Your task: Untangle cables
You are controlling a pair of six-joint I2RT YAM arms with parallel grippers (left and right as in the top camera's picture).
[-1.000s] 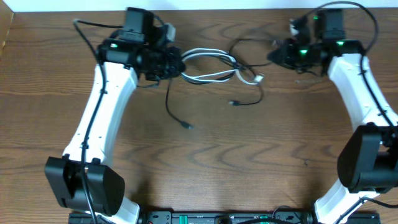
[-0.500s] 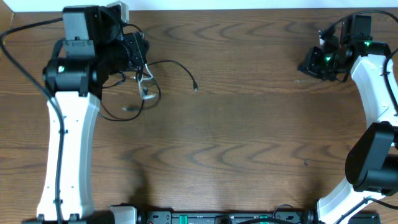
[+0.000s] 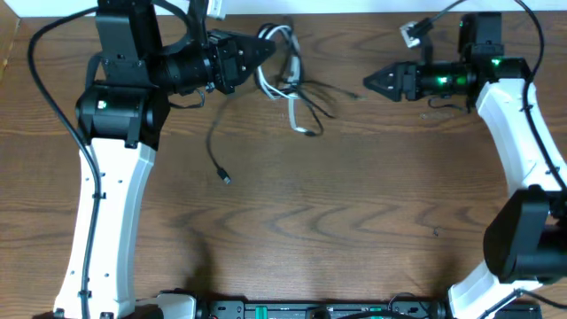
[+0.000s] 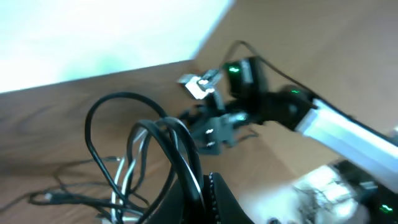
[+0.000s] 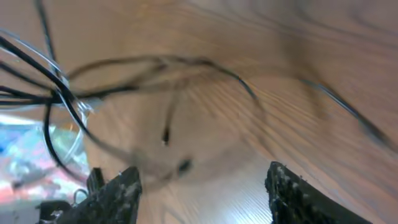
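A wooden table (image 3: 354, 221) seen from above: at the left, the left gripper (image 3: 263, 53) points right, its jaws clenched on the cables (image 3: 285, 66), a loose bundle of black cords and one white cord (image 3: 293, 106) spreading from its tip near the far edge. One black strand trails towards the near side and ends in a small plug (image 3: 225, 178). Further right, apart from the bundle, the right gripper (image 3: 372, 82) faces it, its fingers (image 5: 118, 193) spread wide with nothing between them.
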